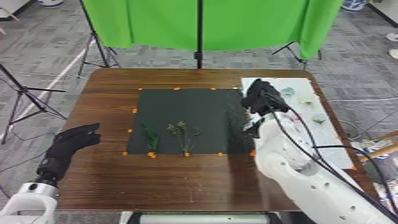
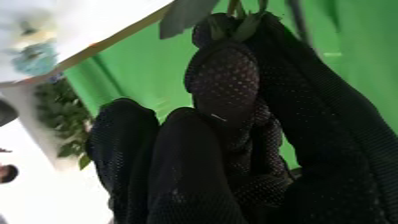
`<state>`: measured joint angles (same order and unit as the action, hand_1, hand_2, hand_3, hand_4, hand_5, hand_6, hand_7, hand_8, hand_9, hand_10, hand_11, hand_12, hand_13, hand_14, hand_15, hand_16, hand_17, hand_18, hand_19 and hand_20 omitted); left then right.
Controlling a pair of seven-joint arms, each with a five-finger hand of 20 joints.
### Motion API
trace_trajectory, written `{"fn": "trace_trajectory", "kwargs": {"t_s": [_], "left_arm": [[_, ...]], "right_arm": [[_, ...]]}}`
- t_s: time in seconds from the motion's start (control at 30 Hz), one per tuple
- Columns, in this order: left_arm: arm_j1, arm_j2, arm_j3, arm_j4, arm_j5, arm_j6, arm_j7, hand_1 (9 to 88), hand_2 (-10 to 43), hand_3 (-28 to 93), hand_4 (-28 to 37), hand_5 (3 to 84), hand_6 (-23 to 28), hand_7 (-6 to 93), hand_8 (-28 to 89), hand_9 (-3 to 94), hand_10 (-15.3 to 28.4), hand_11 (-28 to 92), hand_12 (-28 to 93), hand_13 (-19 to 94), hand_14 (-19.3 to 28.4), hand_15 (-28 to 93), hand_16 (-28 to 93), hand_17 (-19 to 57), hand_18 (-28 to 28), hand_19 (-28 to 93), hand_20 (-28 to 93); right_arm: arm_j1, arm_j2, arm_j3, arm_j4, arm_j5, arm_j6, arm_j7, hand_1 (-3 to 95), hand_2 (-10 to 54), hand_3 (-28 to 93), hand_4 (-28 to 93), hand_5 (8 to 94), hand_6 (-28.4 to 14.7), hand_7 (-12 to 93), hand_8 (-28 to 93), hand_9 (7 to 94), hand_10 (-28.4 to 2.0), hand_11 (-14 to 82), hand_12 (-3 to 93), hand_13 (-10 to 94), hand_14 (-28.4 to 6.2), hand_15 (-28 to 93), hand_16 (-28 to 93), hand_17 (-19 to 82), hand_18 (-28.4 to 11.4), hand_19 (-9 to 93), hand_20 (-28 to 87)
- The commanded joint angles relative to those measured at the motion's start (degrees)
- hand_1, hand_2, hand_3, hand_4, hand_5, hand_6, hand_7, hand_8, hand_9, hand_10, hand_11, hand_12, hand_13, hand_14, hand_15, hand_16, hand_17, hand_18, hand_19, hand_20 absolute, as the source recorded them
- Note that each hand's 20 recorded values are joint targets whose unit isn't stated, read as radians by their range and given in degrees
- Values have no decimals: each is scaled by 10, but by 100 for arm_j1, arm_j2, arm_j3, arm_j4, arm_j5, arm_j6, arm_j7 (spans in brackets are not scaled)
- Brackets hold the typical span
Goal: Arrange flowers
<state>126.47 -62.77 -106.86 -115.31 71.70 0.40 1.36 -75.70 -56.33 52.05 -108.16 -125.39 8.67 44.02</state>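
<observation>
On the dark mat [image 1: 169, 112] in the head view lie a green sprig [image 1: 151, 139] and, beside it, thin stems with small yellowish heads [image 1: 184, 135]. Pale flowers [image 1: 288, 91] rest on the white sheet [image 1: 311, 135] at the right. My right hand [image 1: 264, 97] is over the line between mat and sheet. In the right wrist view, my right hand [image 2: 191, 165] pinches a green leafy stem [image 2: 246, 28] between thumb and fingertips; its bloom is hidden. My left hand [image 1: 73, 142] is held over the table's left side, fingers loosely extended and holding nothing.
Orange tape marks [image 1: 187, 154] dot the mat's border on the brown table [image 1: 178, 185]. A green backdrop [image 1: 213, 25] and dark stands rise behind the table. Cables run along the right arm. More greenery [image 2: 62, 117] shows in the right wrist view.
</observation>
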Motion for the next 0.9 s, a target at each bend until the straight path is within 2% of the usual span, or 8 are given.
{"fn": "trace_trajectory", "kwargs": {"t_s": [0.03,0.3,0.47,0.57,0.9], "left_arm": [[70,-40,-39,-13,37,-106,-93,318,54,638,-176,469,54,137,-58,474,148,244,135,372,193,288,10,45,163,290,292],[154,-60,-95,-52,40,-85,-102,318,52,638,-175,468,54,138,-58,474,148,243,134,372,192,287,10,44,163,290,292],[119,-35,-88,-38,41,-136,-137,318,52,638,-176,468,54,137,-57,474,148,243,134,371,193,287,11,44,163,289,292],[151,-33,-120,-63,41,-108,-139,319,52,638,-176,468,54,137,-58,474,147,243,135,371,193,288,11,44,163,289,292],[156,-49,-94,-68,49,-125,-149,318,52,637,-176,468,54,136,-57,474,147,242,134,371,193,288,10,45,162,288,291]], "right_arm": [[-446,-428,-61,-176,513,100,-196,554,-95,568,20,860,-50,299,231,916,-115,494,330,937,8,770,282,682,-177,932,617],[-781,-591,-1,-256,813,332,-220,562,-95,560,8,856,-51,304,224,917,-115,495,322,937,12,771,271,690,-171,932,610],[-963,-757,103,-229,838,418,-182,562,-95,564,5,853,-52,307,219,917,-115,495,317,937,16,770,261,692,-167,932,603],[-1083,-843,148,-234,932,578,-183,563,-95,563,2,852,-52,308,217,917,-115,494,315,937,17,769,256,694,-168,932,599],[-1314,-1112,215,-157,869,825,-213,568,-95,564,-11,846,-55,312,210,921,-115,485,307,937,19,763,244,699,-159,932,582]]}}
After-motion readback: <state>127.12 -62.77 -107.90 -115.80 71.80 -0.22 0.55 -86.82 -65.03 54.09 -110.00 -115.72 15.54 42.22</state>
